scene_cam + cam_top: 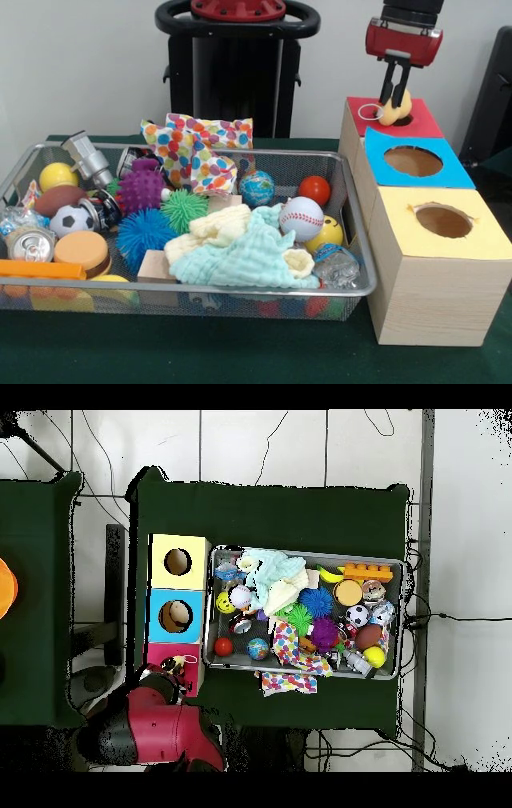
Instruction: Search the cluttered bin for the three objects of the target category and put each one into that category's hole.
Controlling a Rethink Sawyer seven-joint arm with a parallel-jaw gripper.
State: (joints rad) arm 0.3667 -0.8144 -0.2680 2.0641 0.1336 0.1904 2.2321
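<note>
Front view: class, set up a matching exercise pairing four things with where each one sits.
Things:
1. gripper
2. baseball
3. pale green cloth
4. yellow hole

Places:
A. box nearest the camera
B. over the red hole, holding a small toy
C. bin's front, on the pile
D. beside the globe ball, in the bin

Pairs: 1-B, 2-D, 3-C, 4-A

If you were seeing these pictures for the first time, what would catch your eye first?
The red hand at the upper right, holding a small pale orange toy right over the red-surround hole. Then the wire mesh bin crammed with bright clutter, with a mint-green cloth heaped at its front and a purple spiky ball further back.
</note>
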